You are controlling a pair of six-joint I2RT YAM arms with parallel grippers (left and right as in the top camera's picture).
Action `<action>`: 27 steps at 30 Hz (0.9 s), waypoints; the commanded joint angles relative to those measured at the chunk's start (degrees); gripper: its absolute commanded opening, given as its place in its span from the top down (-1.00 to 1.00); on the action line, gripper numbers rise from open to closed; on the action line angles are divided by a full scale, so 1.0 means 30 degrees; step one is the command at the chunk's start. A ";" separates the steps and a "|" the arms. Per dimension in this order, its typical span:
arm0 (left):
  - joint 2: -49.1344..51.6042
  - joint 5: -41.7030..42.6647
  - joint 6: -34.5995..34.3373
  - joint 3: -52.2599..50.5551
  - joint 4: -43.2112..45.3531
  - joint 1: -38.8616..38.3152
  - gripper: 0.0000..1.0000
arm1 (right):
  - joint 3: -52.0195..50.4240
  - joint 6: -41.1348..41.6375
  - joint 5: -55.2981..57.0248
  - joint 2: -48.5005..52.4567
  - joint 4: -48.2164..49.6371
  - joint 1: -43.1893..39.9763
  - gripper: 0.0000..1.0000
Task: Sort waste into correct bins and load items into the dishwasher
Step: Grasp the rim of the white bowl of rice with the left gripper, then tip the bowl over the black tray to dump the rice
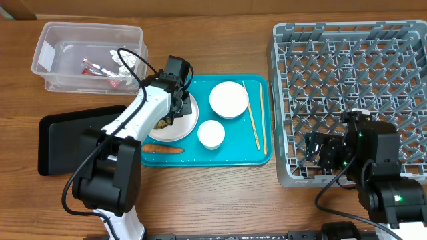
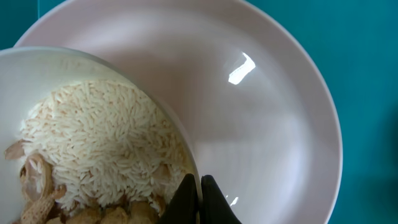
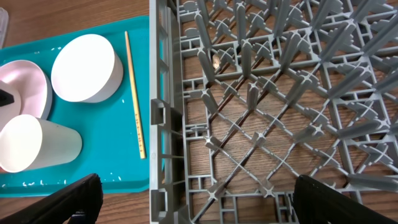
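Wood table (image 1: 200, 200) runs under it all. Far left, the tub (image 1: 47, 40) holds the wrapper (image 1: 93, 67) and the foil (image 1: 127, 61), and the black tray (image 1: 67, 140) lies near it. Next, my left gripper (image 2: 200, 186) has its jaws pressed tight on the rim of the rice bowl (image 2: 62, 68). That bowl sits on the plate (image 2: 261, 124), on the teal tray (image 1: 260, 157). I think the job now is to carry the rice (image 2: 106, 143) to its bin, likely the black tray. I would lift slow and keep the bowl flat, since a pinch on a thin rim can slip and spill. I would tip it only once it is over the bin. The carrot (image 1: 163, 149) lies beside the plate. Far right, my right gripper (image 3: 199, 202) hangs over the near corner of the rack (image 1: 347, 67), jaws spread wide and holding nothing.
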 commanded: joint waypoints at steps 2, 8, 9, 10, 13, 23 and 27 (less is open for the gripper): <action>-0.0117 0.0474 -0.0444 0.1668 -0.2601 0.0080 0.92 | 0.0561 0.0000 -0.0087 -0.0117 0.0102 -0.0051 -1.00; -0.0357 0.0197 -0.1683 0.4371 -0.6849 0.0138 0.92 | 0.0561 0.0000 -0.0095 -0.0117 0.0095 -0.0051 -1.00; -0.0379 0.0197 -0.1807 0.4656 -0.7329 0.0211 0.92 | 0.0561 0.0000 -0.0095 -0.0117 0.0095 -0.0051 -1.00; -0.0401 0.0342 -0.1894 0.4809 -0.7628 0.0277 0.92 | 0.0561 0.0000 -0.0095 -0.0117 0.0087 -0.0051 -1.00; -0.0670 0.1253 -0.1938 0.4874 -0.8240 0.0772 0.91 | 0.0561 0.0000 -0.0087 -0.0117 0.0007 -0.0051 -1.00; -0.1785 0.5778 0.0036 0.4874 -0.8874 0.4750 0.91 | 0.0561 0.0000 -0.0087 -0.0117 -0.0342 -0.0051 -1.00; -0.1902 0.7322 0.1413 0.4852 -0.8918 0.6258 0.91 | 0.0561 0.0000 -0.0087 -0.0117 -0.0335 -0.0051 -1.00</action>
